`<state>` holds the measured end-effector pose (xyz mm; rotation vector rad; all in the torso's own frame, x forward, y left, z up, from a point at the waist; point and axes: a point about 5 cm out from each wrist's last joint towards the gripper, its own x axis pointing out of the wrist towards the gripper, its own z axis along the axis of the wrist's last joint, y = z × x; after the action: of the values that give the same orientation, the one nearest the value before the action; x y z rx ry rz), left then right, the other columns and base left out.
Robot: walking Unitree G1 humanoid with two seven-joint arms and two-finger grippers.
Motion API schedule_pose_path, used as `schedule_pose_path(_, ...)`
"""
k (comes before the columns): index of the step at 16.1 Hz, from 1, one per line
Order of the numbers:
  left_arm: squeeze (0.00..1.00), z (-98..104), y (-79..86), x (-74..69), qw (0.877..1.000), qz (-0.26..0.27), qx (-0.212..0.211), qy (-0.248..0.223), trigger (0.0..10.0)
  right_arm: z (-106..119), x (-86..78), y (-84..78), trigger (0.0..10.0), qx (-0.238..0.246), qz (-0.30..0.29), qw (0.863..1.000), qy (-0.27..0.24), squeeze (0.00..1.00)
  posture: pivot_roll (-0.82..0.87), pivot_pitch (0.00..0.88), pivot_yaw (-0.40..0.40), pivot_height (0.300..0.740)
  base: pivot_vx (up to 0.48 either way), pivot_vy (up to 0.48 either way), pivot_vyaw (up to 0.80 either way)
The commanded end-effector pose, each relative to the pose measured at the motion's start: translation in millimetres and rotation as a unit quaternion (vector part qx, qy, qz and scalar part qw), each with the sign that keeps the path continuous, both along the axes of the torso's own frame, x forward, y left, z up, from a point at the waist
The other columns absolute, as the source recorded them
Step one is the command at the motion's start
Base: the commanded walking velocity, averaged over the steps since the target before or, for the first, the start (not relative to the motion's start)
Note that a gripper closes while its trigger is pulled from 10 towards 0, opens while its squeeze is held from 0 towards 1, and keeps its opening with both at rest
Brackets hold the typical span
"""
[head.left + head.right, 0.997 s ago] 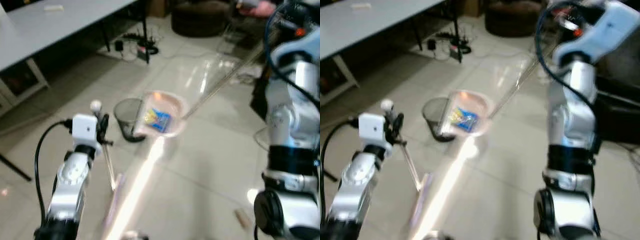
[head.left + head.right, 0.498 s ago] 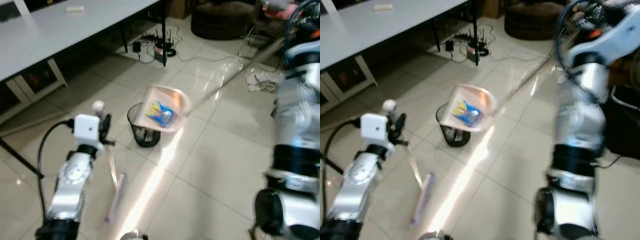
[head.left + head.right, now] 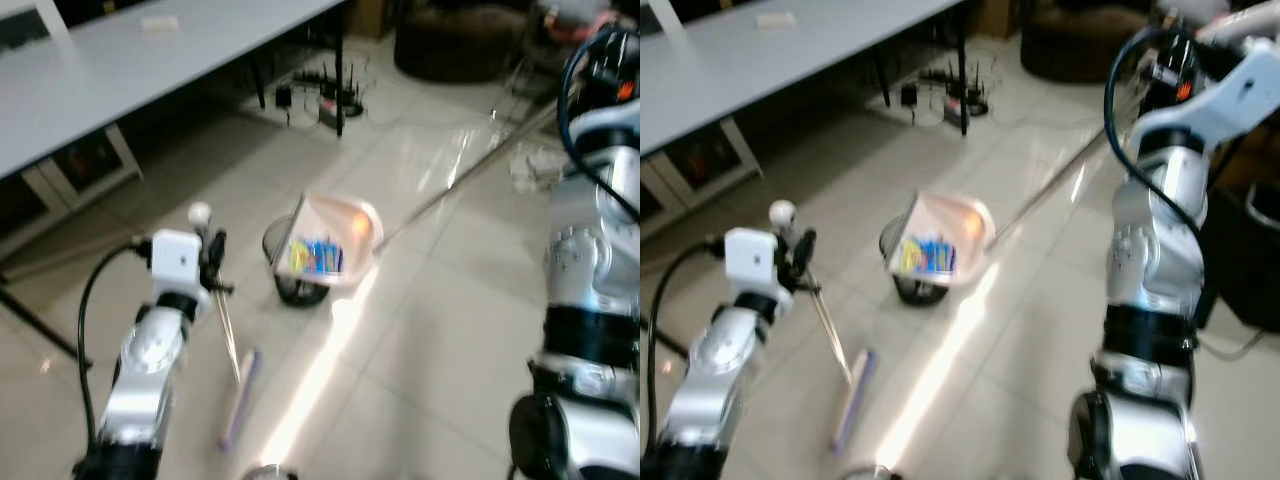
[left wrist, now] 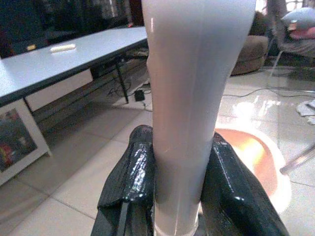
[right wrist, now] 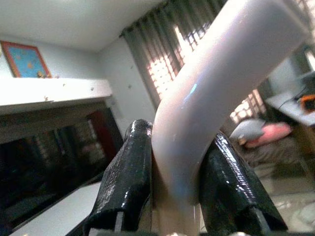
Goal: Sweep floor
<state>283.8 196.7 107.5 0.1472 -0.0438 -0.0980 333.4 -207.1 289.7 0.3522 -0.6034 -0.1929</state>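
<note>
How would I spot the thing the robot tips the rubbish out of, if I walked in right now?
Start at the long grey table, then look down to the tiled floor before it, where a small black mesh bin stands. Tilted right over that bin is the pink dustpan on a long thin pole, with a blue and yellow wrapper inside.

Pink dustpan [image 3: 335, 243] tilted above black bin [image 3: 290, 270], blue wrapper [image 3: 317, 257] inside; broom [image 3: 238, 398] in left gripper.
</note>
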Motion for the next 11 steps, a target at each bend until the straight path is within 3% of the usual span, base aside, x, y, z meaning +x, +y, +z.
schedule_pose_path(1,0.00,6.8,4.1,0.2,1.000,0.005,0.010,-0.014,10.0,17.9,-5.1,5.8,10.0,0.005,0.016,0.999,-0.046,0.00,0.03,0.056,0.063,0.740,0.409,0.000,0.00)
schedule_pose_path(8,0.00,5.9,5.4,-0.5,1.000,0.003,0.013,-0.011,10.0,14.9,-4.9,7.0,10.0,0.007,0.018,0.999,-0.041,0.00,0.03,0.062,0.065,0.740,0.410,0.000,0.00)
schedule_pose_path(11,0.00,5.7,5.5,-1.3,1.000,0.005,0.013,-0.011,10.0,13.6,-4.1,10.6,10.0,-0.023,0.021,0.999,-0.026,0.00,0.03,0.065,0.061,0.740,0.407,0.000,0.00)
